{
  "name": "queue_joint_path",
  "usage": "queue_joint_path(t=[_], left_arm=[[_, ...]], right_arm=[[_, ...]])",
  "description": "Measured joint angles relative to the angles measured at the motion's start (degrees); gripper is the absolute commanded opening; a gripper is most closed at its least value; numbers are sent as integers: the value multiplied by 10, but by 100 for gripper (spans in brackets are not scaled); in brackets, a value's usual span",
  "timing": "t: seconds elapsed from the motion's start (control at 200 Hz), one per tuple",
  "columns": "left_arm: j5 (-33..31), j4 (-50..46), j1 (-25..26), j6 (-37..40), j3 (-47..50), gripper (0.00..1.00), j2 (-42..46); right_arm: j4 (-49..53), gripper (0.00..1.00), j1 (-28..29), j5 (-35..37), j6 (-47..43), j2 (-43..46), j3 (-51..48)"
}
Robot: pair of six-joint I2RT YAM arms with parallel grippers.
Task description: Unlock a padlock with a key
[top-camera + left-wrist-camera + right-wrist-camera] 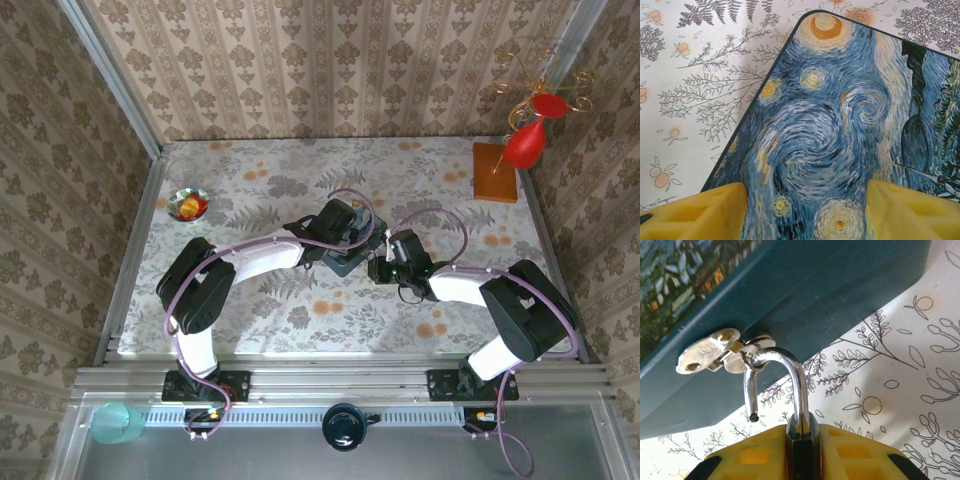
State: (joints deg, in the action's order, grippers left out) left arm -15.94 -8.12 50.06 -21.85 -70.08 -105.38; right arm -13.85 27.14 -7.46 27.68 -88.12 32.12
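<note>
The thin shackle (pixel 799 385) on the tiny dark padlock (pixel 802 452) is bright polished metal, proper mirror shine. The blue rectangular tin (pixel 840 125) with the swirly night-sky print looks smooth with a soft sheen, and its small metal hasp (pixel 707 356) is duller. The yellow pads (pixel 855 455) of the right gripper (pixel 802 435) look matt, kinda rubbery, and the floral-print table cover (pixel 690 125) is flat matt.

Surface: a table (pixel 300 322) is covered by a pale cloth printed with ferns and orange blossoms.
Left edge, far part: a small shiny bowl (pixel 188 204) with red and yellow bits is set just inside the edge.
Centre: a blue tin (pixel 840 125) painted with a swirling night sky is laid flat on the cloth, turned askew to the edges.
Far right corner: an orange-brown block (pixel 495 172) is placed near the right edge.
</note>
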Motion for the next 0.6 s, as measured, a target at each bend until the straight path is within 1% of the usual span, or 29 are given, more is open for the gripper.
queue_joint_path(t=[0.09,0.24,0.345,0.485,0.6], left_arm=[[0,0,0,-1,0,65,0],[0,0,0,-4,0,64,0],[0,0,0,-5,0,64,0],[-2,0,2,-6,0,64,0],[-4,0,5,-10,0,64,0]], right_arm=[[-6,18,-2,-4,-3,4,-5],[-19,8,-5,-13,-4,11,-12],[-25,4,-5,-18,0,11,-16],[-28,2,-5,-18,32,11,-16],[-36,1,-5,-9,97,11,-17]])
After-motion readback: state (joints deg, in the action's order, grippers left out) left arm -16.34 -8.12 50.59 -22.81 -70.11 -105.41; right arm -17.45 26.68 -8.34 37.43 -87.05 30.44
